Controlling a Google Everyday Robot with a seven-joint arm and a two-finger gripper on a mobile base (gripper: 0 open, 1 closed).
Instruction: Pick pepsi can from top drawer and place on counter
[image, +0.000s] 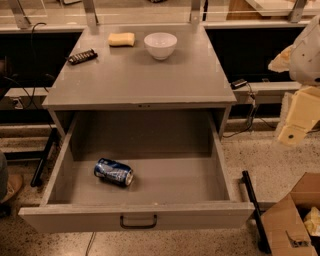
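The pepsi can (114, 172) is laid sideways in the open top drawer (75, 217).
The gripper (295, 125) is held right of the counter (140, 75) (open).

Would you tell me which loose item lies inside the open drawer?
The pepsi can, on its side; sponge, bowl and dark bar sit on the counter. The gripper hangs far right.

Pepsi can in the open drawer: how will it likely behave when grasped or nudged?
Lying on its side in the top drawer, the pepsi can would probably roll if nudged; its glossy metal may slip. The gripper is at the right, outside the drawer.
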